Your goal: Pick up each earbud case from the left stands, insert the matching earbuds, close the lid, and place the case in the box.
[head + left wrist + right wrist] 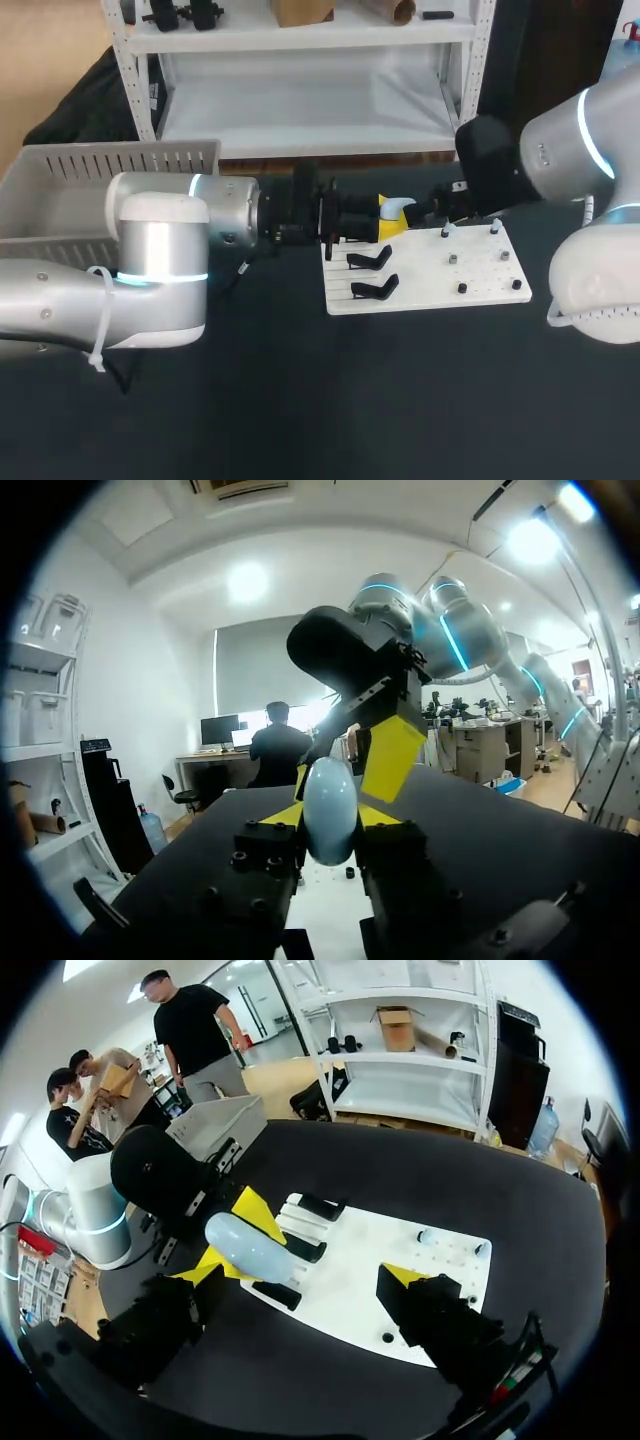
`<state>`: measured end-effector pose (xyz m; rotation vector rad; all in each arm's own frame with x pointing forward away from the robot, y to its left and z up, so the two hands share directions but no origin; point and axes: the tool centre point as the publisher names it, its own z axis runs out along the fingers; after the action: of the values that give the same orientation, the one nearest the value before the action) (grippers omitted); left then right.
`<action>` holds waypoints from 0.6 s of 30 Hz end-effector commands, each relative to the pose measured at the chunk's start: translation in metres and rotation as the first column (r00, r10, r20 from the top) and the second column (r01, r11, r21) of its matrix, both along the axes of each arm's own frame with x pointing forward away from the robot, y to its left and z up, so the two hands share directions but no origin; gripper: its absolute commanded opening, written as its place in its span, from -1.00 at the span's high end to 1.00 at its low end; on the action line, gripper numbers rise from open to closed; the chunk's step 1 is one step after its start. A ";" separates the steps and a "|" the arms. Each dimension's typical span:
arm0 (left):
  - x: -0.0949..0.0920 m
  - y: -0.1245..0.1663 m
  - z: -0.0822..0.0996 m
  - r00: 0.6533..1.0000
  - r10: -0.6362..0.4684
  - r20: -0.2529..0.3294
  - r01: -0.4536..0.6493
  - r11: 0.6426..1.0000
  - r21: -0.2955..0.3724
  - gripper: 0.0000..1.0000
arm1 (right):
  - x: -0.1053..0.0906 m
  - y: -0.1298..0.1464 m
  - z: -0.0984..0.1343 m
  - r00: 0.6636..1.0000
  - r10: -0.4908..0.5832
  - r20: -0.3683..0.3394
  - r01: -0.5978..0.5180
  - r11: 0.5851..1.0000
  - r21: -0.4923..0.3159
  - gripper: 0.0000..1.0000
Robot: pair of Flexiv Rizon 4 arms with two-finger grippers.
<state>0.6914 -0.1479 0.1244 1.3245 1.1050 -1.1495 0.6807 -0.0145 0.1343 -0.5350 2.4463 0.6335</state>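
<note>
Found at the left rear of the desk a grey box with a slotted back wall; interior largely hidden behind the left arm, contents not determinable. Logged that arm entering from the left, crossing in front of the box and lying level toward the middle. Confirmed the left end effector pinching a pale blue, rounded earbud case from two sides, yellow tips against its flanks. Placed the case in the air above the left half of a white board, near the stands and not touching them. Could not make out any marking or lid seam on it. Counted, in the head view, two black stands on the board's left half, one nearer the front than the other. Noted small pegs scattered over the right half, too small to identify further. Recorded the right end effector spread wide, gripping nothing, just beyond the case and facing the left one, one yellow tip close to the case. Logged the right arm entering from the right rear, its elbow just off the board's right edge. Observed a broad band of dark desk surface between the board's near edge and the front, with the left arm's elbow over its left part.
</note>
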 end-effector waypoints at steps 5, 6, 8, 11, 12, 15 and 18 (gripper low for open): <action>0.001 0.000 -0.001 1.000 -0.001 0.002 0.001 1.000 -0.004 1.00 | 0.002 0.003 0.000 1.000 -0.021 0.012 0.021 1.000 -0.007 -1.00; 0.001 0.000 -0.001 1.000 -0.001 0.002 0.001 1.000 -0.004 1.00 | 0.002 0.003 0.000 1.000 -0.022 0.013 0.022 1.000 -0.007 -1.00; 0.001 0.000 -0.001 1.000 -0.001 0.002 0.001 1.000 -0.004 1.00 | 0.002 0.002 0.002 1.000 -0.024 0.016 0.024 1.000 -0.006 -1.00; 0.001 0.000 -0.001 1.000 -0.001 0.002 0.001 1.000 -0.004 1.00 | 0.004 0.001 0.003 0.999 -0.029 0.020 0.030 1.000 -0.008 -1.00; 0.001 0.000 -0.001 1.000 -0.001 0.002 0.001 1.000 -0.004 1.00 | 0.005 0.001 0.004 0.999 -0.031 0.022 0.031 0.999 -0.007 -1.00; 0.001 0.000 -0.001 1.000 -0.001 0.002 0.001 1.000 -0.004 1.00 | 0.005 0.000 0.007 0.999 -0.034 0.027 0.034 0.999 -0.004 -1.00; 0.001 0.000 -0.001 1.000 -0.001 0.002 0.001 1.000 -0.004 1.00 | 0.006 0.001 0.012 0.999 -0.032 0.041 0.032 0.999 -0.001 -1.00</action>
<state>0.6917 -0.1480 0.1243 1.3243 1.1046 -1.1500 0.6909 -0.0150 0.1435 -0.5154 2.4148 0.6267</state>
